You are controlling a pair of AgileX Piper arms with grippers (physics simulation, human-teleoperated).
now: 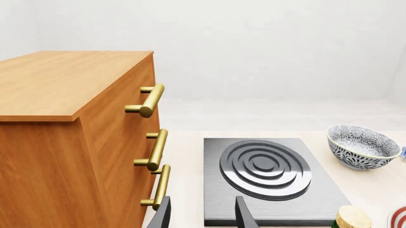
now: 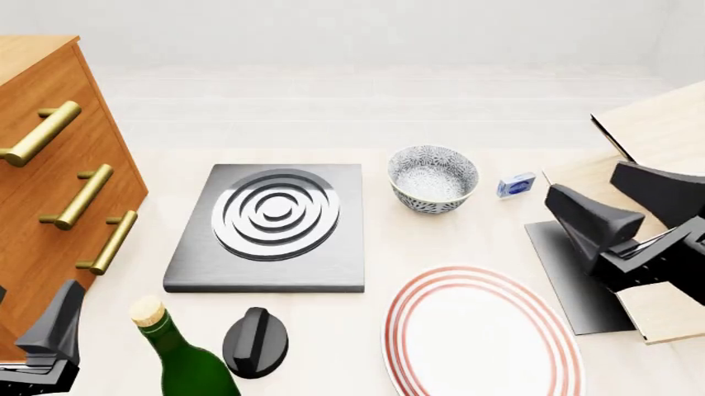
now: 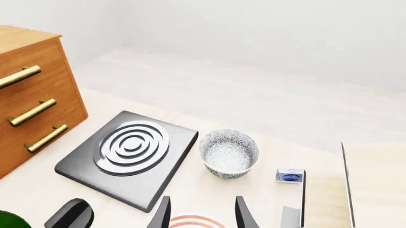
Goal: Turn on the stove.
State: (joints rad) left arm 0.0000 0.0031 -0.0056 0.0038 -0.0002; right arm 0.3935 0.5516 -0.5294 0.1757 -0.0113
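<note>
Stove (image 2: 270, 231) sits mid-table, its knob (image 2: 256, 341) loose at its 6 o'clock beside a green bottle (image 2: 182, 355) — neither gripper's touching anything. Left gripper (image 1: 201, 213) and right gripper (image 3: 201, 213) both have jaws spread apart, empty.

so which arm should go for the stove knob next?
Left, probably. In the front view the left gripper sits near the knob, though the green bottle stands between them. The right gripper is beyond the red-rimmed plate. Both grippers look open.
</note>
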